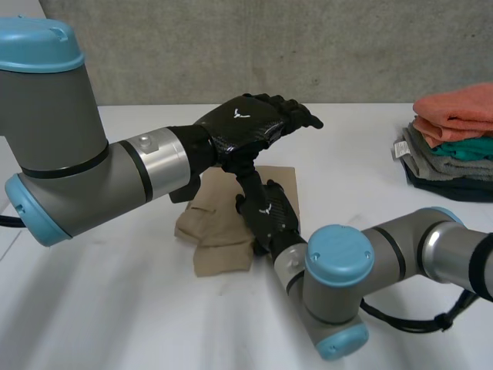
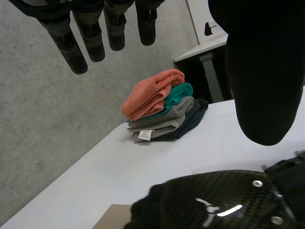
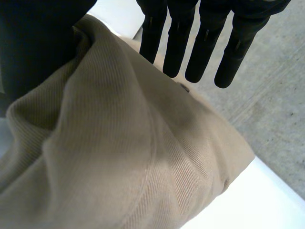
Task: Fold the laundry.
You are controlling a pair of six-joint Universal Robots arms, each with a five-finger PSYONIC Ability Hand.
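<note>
The big white table point(image 1: 154, 308) has a crumpled tan cloth point(image 1: 219, 247) lying in the middle of it, and a pile of folded clothes point(image 1: 451, 142) sits well apart near the far right corner. The left hand point(image 1: 250, 123) is up in the air over the cloth with its fingers out straight, and it holds nothing. The right hand point(image 1: 269, 216) is low on the right part of the cloth, with its fingers out straight and the cloth bunched up under its palm.
</note>
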